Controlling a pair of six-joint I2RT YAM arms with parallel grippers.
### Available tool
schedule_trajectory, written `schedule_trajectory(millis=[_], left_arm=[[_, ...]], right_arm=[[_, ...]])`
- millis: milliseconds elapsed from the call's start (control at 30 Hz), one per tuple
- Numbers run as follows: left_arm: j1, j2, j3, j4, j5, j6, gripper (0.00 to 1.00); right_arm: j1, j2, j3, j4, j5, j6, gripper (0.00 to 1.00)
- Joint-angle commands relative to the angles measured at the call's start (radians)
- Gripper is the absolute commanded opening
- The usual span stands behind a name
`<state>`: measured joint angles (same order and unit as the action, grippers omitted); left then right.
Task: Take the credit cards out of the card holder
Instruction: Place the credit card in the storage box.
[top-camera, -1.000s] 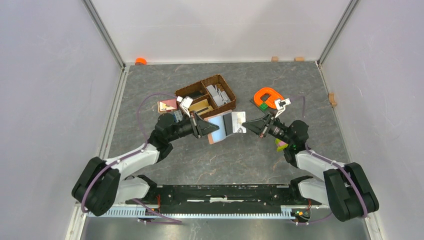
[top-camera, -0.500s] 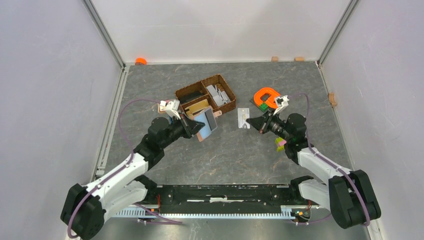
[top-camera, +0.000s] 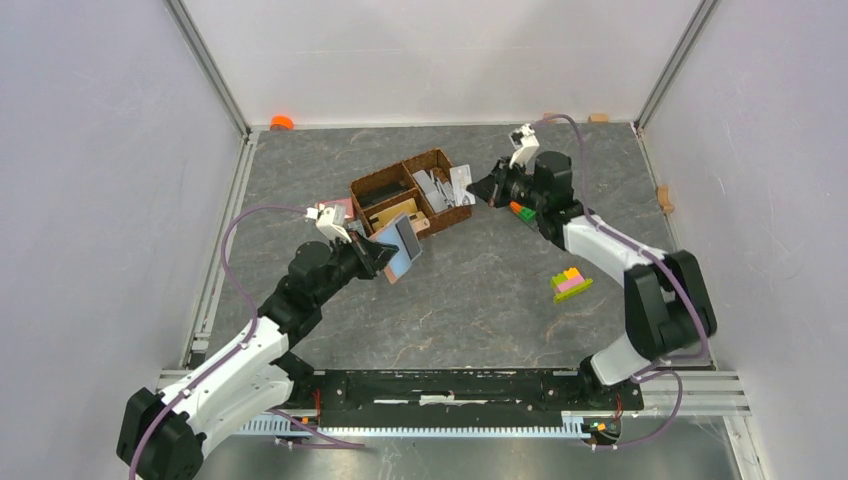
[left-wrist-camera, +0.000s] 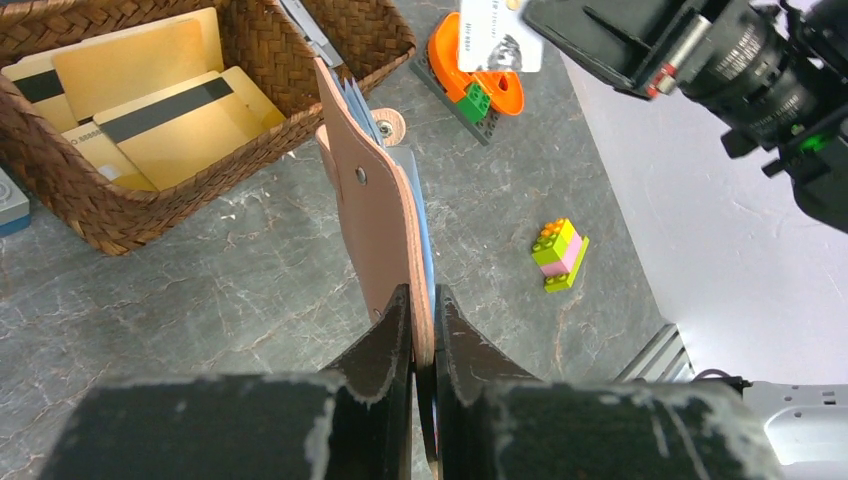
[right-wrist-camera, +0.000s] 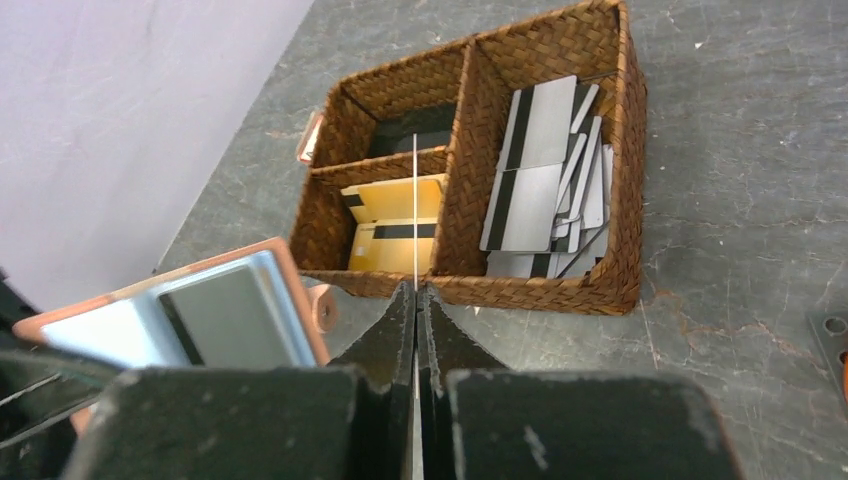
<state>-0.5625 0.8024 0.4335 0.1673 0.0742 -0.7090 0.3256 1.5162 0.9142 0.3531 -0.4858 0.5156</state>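
Observation:
My left gripper (top-camera: 383, 255) (left-wrist-camera: 422, 292) is shut on the lower edge of the tan card holder (top-camera: 392, 262) (left-wrist-camera: 372, 205). It holds the holder up on edge above the table, just in front of the basket. Blue and pale credit cards (top-camera: 402, 238) (left-wrist-camera: 423, 230) sit in the holder's far side. My right gripper (top-camera: 480, 188) (right-wrist-camera: 416, 287) is shut on one pale credit card (top-camera: 461, 183) (left-wrist-camera: 497, 42), which hangs over the right end of the basket. In the right wrist view that card (right-wrist-camera: 415, 200) shows edge-on as a thin white line, with the card holder (right-wrist-camera: 190, 310) at lower left.
A dark wicker basket (top-camera: 455, 211) (right-wrist-camera: 455, 210) has compartments with gold cards (left-wrist-camera: 150, 95) and grey cards (right-wrist-camera: 540, 180). An orange piece (left-wrist-camera: 482, 82) lies behind my right arm. Stacked toy bricks (top-camera: 570, 283) (left-wrist-camera: 557, 254) lie at right. A pink-and-white piece (top-camera: 335, 208) lies left of the basket.
My right gripper has carried the pale card from mid-table back and left to above the basket. My left arm has drawn the card holder slightly left.

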Motion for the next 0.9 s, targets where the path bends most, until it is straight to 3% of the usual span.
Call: schedule_trajectory(millis=[0, 333, 867], left_arm=[[0.002, -0.038, -0.005, 0.033, -0.040, 0.011, 0.02], [0.002, -0.090, -0.012, -0.005, -0.100, 0.009, 0.02], [0.002, -0.117, -0.007, -0.018, -0.093, 0.006, 0.02]], right_arm=[[0.014, 0.127, 0.127, -0.070, 0.001, -0.052, 0.00], [0.073, 0.431, 0.505, -0.200, 0.014, -0.106, 0.00], [0.085, 0.593, 0.701, -0.436, 0.071, -0.178, 0.00]])
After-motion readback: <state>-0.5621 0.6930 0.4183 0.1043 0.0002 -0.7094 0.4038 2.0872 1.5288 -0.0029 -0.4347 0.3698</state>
